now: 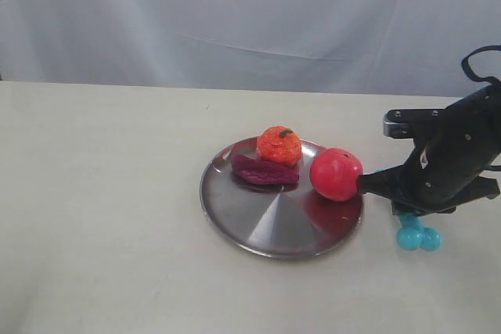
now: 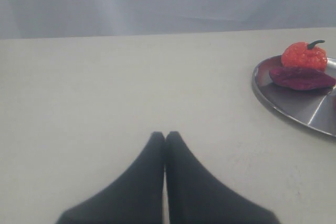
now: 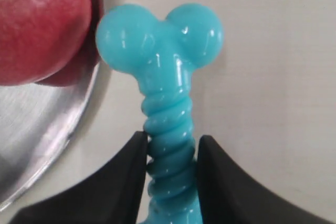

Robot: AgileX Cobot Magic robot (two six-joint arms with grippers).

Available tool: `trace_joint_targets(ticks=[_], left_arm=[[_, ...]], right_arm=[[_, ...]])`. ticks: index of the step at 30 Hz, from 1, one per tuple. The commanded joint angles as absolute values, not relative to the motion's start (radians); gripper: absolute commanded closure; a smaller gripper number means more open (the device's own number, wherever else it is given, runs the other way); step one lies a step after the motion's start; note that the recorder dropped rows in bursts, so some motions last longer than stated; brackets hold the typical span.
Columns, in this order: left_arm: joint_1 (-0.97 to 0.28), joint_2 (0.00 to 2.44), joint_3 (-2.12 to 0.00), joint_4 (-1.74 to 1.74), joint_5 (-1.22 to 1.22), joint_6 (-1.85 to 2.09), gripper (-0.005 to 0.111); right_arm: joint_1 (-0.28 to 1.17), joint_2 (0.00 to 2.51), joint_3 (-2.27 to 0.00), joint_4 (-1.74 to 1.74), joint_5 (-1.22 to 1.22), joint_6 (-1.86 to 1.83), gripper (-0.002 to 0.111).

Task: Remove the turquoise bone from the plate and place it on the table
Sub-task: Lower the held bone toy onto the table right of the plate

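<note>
The bone [image 3: 167, 93] is being gripped round its ribbed shaft by the right fingers [image 3: 122, 182]. They are being kept closed only as far as the shaft allows, and one knobbed end is being left free beyond their tips. The bone is being held off the plate [image 1: 235, 209], just beside the plate's right rim and over the bare surface [image 1: 102, 193]. Whether it is touching the surface cannot be told, though the tight shadow beneath it suggests it is being carried very low.

The set-down is judged to be the step in hand. It is best done by the bone being lowered until its whole length is being borne by the surface. Only then should the fingers be opened, gently, and lifted straight up so the rubber is not dragged or flicked.

On the plate's right edge a red ball [image 1: 336, 174] is sitting just beside the bone's free knob, and contact between them cannot be ruled out. Any sideways drift is therefore better directed away from the plate.

Further back on the plate, a purple piece [image 1: 264, 170] is lying in front of an orange fruit [image 1: 279, 145].

The left fingers [image 2: 142, 187] are being held pressed together on nothing, well to the left of the plate and out of the exterior view.
</note>
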State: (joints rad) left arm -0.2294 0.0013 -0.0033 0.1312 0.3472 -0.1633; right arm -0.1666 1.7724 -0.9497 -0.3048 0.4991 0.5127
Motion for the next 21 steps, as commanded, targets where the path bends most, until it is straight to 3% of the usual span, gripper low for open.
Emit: trace_joint_targets(ticks=[1, 21], left_arm=[[-0.232, 0.000, 0.000, 0.132, 0.346, -0.162, 0.107], [-0.232, 0.000, 0.000, 0.132, 0.346, -0.166, 0.107]], right_arm=[[-0.198, 1.773, -0.952, -0.333, 0.470, 0.526, 0.109], [-0.198, 1.845, -0.952, -0.366, 0.456, 0.522, 0.109]])
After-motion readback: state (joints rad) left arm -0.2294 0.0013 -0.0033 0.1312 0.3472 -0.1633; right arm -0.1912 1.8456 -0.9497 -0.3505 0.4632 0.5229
